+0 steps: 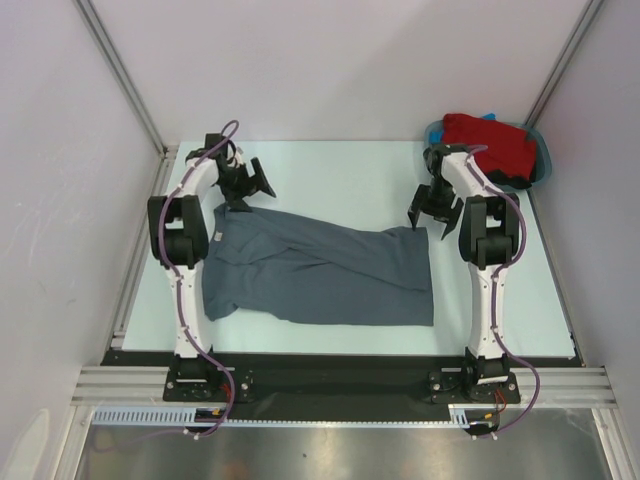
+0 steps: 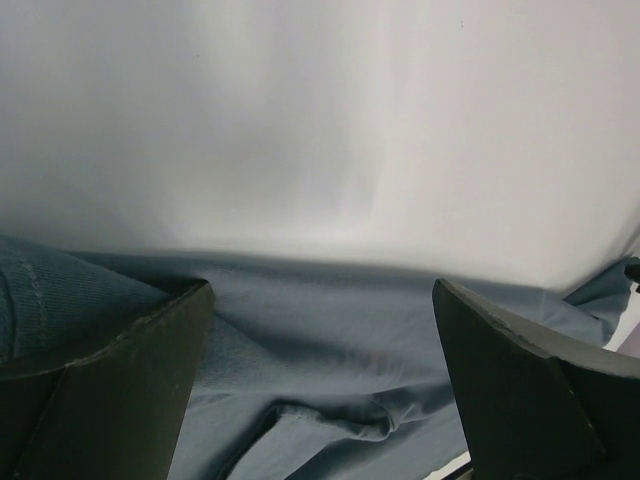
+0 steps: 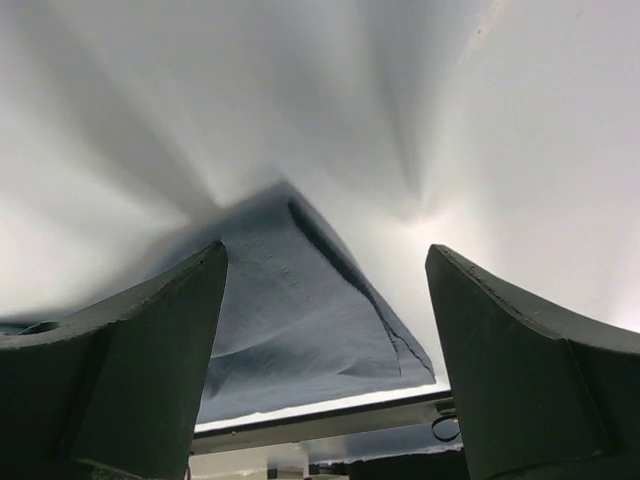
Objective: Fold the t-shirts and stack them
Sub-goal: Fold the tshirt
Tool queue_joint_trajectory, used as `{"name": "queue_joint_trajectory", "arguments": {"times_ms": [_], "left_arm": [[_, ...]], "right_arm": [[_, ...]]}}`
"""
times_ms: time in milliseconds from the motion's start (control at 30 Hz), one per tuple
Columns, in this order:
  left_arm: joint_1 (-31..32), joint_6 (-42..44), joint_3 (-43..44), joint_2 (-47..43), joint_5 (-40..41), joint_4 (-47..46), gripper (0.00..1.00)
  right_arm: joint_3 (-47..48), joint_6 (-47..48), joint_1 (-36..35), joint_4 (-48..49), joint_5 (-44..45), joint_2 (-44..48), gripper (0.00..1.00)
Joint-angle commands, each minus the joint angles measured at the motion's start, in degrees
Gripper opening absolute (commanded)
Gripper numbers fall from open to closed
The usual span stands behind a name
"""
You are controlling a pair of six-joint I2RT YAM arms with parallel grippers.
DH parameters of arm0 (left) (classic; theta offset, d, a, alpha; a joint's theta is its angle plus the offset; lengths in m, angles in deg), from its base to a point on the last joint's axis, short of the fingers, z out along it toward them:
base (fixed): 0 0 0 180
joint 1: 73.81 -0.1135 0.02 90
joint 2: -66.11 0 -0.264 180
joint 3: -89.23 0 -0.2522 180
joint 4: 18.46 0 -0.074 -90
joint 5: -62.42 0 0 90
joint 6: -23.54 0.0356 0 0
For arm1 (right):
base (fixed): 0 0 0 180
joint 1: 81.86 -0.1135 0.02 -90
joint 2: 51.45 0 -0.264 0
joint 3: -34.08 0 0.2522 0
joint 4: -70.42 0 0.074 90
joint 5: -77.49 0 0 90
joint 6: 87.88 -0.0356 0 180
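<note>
A dark slate-grey t-shirt (image 1: 320, 275) lies spread across the pale table, partly folded and creased. My left gripper (image 1: 245, 190) hovers open over its far left corner. In the left wrist view the grey cloth (image 2: 330, 350) lies wrinkled below the gripper (image 2: 322, 285), and nothing is pinched. My right gripper (image 1: 432, 212) stands open just above the shirt's far right corner. In the right wrist view that corner (image 3: 300, 310) shows between the spread fingers (image 3: 140, 370), which do not touch it. A red t-shirt (image 1: 490, 143) is heaped at the far right.
A teal tub (image 1: 543, 165) at the far right corner holds the red t-shirt and a bit of blue cloth. White walls with metal posts close in the table on three sides. A black rail (image 1: 340, 362) runs along the near edge.
</note>
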Motion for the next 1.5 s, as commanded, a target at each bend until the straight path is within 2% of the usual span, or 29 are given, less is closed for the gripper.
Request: {"name": "queue_joint_trajectory", "arguments": {"times_ms": [0, 133, 300, 567, 800, 1000, 1267, 1333, 1400, 1467], "left_arm": [[0.01, 2.42, -3.16, 1.26, 0.01, 0.95, 1.00], [0.01, 3.04, -5.26, 1.09, -0.96, 1.92, 1.00], [0.01, 5.58, -7.56, -4.97, 1.84, -0.97, 1.00], [0.45, 5.85, 6.84, -7.44, 17.64, 4.73, 1.00], [0.54, 5.67, 7.82, -7.97, 28.12, 7.19, 1.00], [0.80, 6.82, 2.91, -8.23, 30.86, 7.20, 1.00], [0.80, 7.52, 3.69, -6.13, 30.95, 8.16, 0.99], [0.80, 7.61, 3.34, -5.69, 30.68, 8.16, 0.90], [0.71, 7.96, 3.43, -5.34, 30.07, 8.08, 0.74], [0.71, 8.05, 3.34, -5.16, 30.07, 8.16, 0.71]], "right_arm": [[2.26, 1.20, 0.04, -0.65, -1.02, -0.77, 0.86], [3.22, 1.20, -0.05, -1.27, -1.72, -0.86, 0.87], [3.84, 0.85, -0.05, -1.10, -2.95, -0.16, 0.87], [7.26, 1.64, -0.31, -1.97, -5.05, -1.82, 0.86], [9.38, 2.08, -0.40, -2.94, -5.59, -2.97, 0.86], [9.38, 2.17, -0.31, -3.12, -5.77, -2.53, 0.86], [9.38, 2.08, -0.31, -3.20, -5.95, -2.62, 0.86], [9.29, 1.99, -0.31, -3.29, -5.86, -2.62, 0.86], [9.29, 1.99, -0.31, -3.38, -5.77, -2.62, 0.86], [9.29, 1.99, -0.31, -3.47, -5.77, -2.53, 0.86]]}}
